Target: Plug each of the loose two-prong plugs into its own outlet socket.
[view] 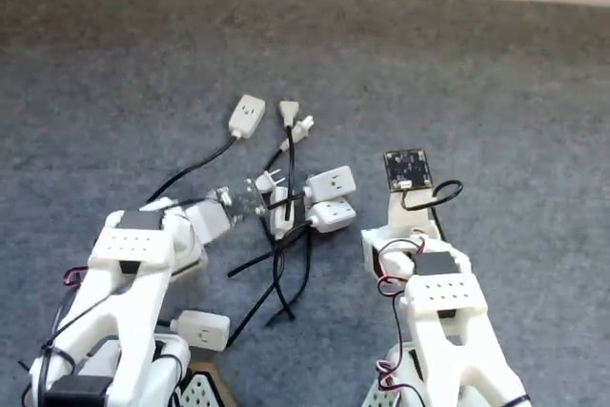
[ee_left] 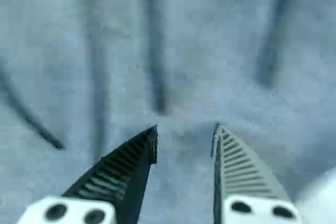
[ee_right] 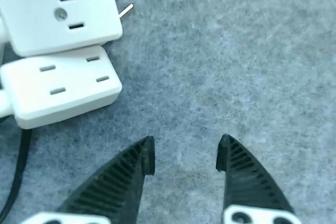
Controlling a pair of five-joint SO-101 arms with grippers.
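1. The right end effector [ee_right: 185, 150] gapes empty over bare tabletop [ee_right: 236, 51], two outlet sockets [ee_right: 60, 14] just beside it.
2. The left end effector [ee_left: 184, 135] is spread empty above tangled cords [ee_left: 157, 77]; loose plugs [view: 289, 111] lie beyond.

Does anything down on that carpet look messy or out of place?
Yes: the black cords cross over one another in a loose tangle at the middle, and two white socket blocks lie touching beside it.

Left gripper [ee_left: 184, 136] and right gripper [ee_right: 185, 149] both angled downward, jaws apart
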